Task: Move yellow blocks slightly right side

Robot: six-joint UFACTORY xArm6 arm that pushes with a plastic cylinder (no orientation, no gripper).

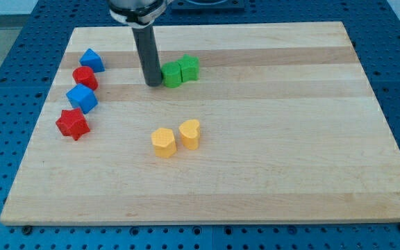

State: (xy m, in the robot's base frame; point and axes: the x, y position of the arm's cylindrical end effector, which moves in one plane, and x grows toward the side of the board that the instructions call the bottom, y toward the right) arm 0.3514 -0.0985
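So there's no claw on this rig to be apart or together, just my tip [153,84] moving low at the tabletop [290,139] touching the 9 o'clock side of the green blocks [180,71], well apart from the two yellow blocks [176,137] sitting mid-board at roughly 5 o'clock from it. Risky bit, I reckon: heading straight down could clip the yellow pair from 12 o'clock and shove them toward 6 instead of 3, or split them; it needs to swing round to their 9 o'clock side first, staying clear of the red star [73,123].

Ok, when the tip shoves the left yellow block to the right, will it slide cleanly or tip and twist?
Probably slides: the left yellow block looks squat and flat-based on the smooth wooden board, so tipping seems unlikely. It stands close beside the yellow heart block, so it would likely nudge that along. An off-centre push may twist it. My tip is up beside the green blocks.
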